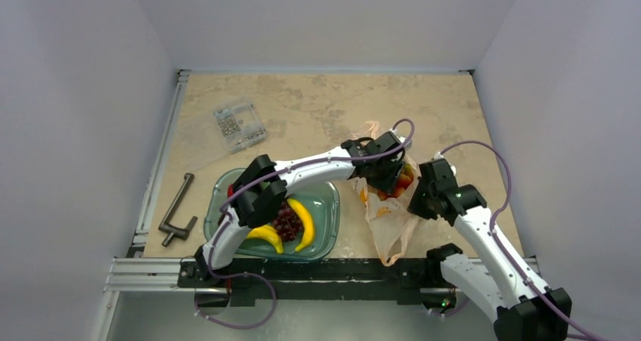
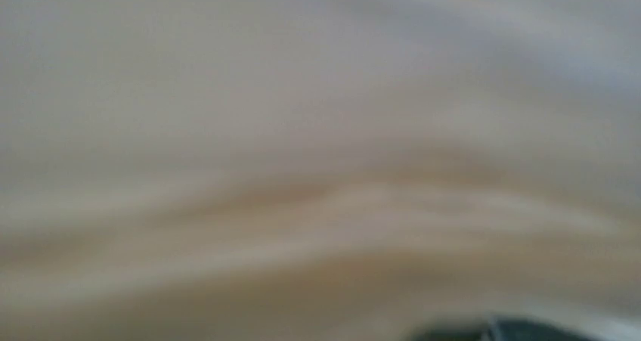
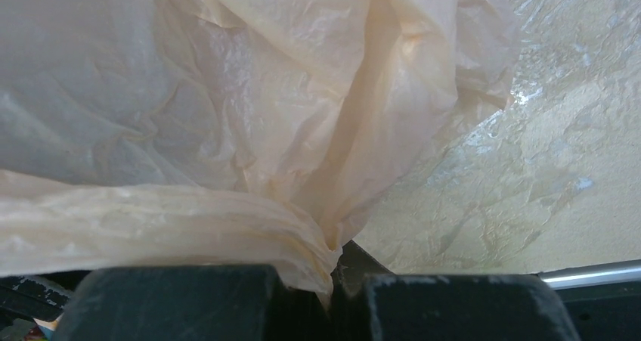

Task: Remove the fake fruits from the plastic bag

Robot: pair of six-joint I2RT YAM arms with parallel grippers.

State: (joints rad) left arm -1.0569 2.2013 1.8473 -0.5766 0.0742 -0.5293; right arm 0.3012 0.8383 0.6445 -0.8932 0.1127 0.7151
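Note:
The peach-pink plastic bag [image 1: 391,231] lies on the table right of centre, its mouth towards the back. Orange and red fake fruits [image 1: 404,182] show inside it near the mouth. My left gripper [image 1: 384,176] reaches into the bag mouth among the fruits, and its fingers are hidden by the arm and the bag. The left wrist view shows only blurred peach plastic [image 2: 317,205]. My right gripper [image 1: 422,199] stands at the bag's right edge. In the right wrist view it [image 3: 330,280] is shut on a gathered fold of the bag [image 3: 227,91].
A teal tray [image 1: 328,197] at front centre-left holds two yellow bananas [image 1: 305,221] and a dark grape bunch [image 1: 287,221]. A clear parts box [image 1: 239,125] lies at back left. A black metal tool [image 1: 178,211] lies at the left edge. A metal rail [image 1: 151,273] runs along the front.

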